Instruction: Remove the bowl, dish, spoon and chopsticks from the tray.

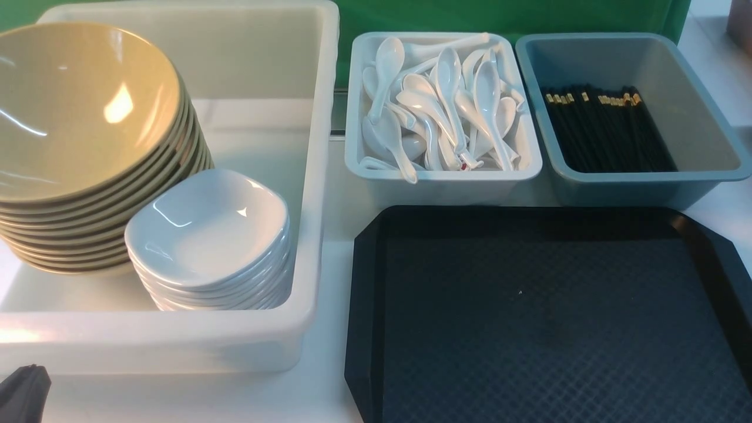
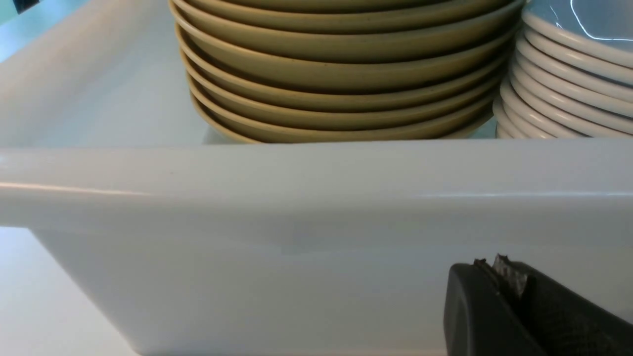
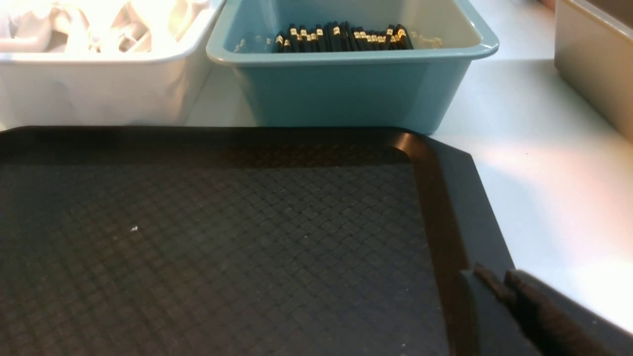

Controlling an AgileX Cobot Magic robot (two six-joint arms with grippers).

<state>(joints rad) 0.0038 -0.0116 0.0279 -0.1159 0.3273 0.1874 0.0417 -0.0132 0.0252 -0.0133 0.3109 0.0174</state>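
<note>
The black tray lies bare in front, with nothing on its diamond-textured surface. A tan bowl tops a stack in the big white bin, and a white dish tops a smaller stack beside it. White spoons fill a small bin. Black chopsticks lie in the grey-blue bin. My left gripper is shut and empty, low outside the white bin's near wall. My right gripper hovers over the tray's right rim, jaws a narrow gap apart, holding nothing.
The big white bin stands left of the tray, its near wall close to my left gripper. The spoon bin and the grey-blue bin stand behind the tray. Another grey container sits at the far right.
</note>
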